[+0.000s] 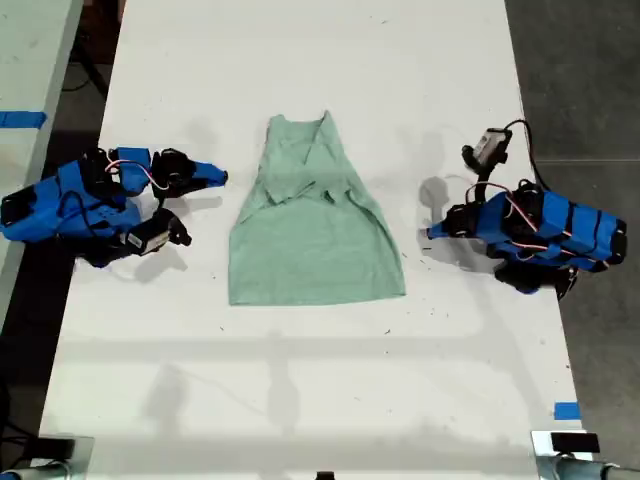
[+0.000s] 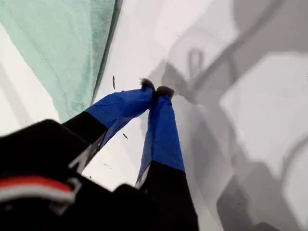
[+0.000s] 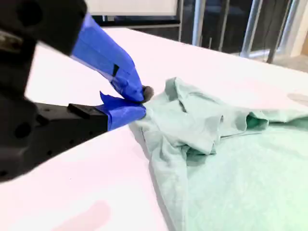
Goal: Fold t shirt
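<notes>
At the middle of the white table [image 1: 300, 400] lies the t shirt [image 1: 315, 235], pale mint green, wrinkled, its sleeves folded inward over the chest, hem nearest. My first gripper [image 2: 155, 90] and my second gripper [image 3: 142, 101] flank it, both closed and empty.

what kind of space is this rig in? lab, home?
Likely a lab or workshop, not a home. A long white table holds only the t shirt between two arms, blue tape marks its edge, and the floor looks grey and bare. The second wrist view shows glass partitions behind.
</notes>
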Controlling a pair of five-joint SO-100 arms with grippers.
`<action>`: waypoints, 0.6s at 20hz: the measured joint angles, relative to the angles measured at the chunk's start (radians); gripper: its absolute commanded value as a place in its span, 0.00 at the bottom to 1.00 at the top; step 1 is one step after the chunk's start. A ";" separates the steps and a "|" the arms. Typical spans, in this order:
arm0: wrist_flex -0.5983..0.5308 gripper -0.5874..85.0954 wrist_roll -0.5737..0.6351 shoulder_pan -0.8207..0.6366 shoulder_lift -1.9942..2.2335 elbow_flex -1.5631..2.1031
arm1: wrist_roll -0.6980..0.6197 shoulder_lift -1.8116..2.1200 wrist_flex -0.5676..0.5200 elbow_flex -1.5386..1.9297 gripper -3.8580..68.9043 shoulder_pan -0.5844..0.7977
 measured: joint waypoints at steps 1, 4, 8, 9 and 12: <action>0.029 0.00 0.002 -0.031 0.051 0.000 | 0.000 0.000 0.000 0.000 0.07 0.000; 0.060 0.00 -0.015 0.000 0.091 0.000 | 0.000 0.000 0.000 0.000 0.07 0.000; 0.072 0.00 -0.032 0.008 0.097 0.000 | 0.000 0.000 0.000 0.000 0.07 0.000; 0.072 0.00 -0.035 0.011 0.097 0.000 | 0.000 0.000 0.000 0.000 0.07 0.000; 0.078 0.00 -0.038 0.011 0.097 0.000 | 0.000 0.000 0.000 0.000 0.07 0.000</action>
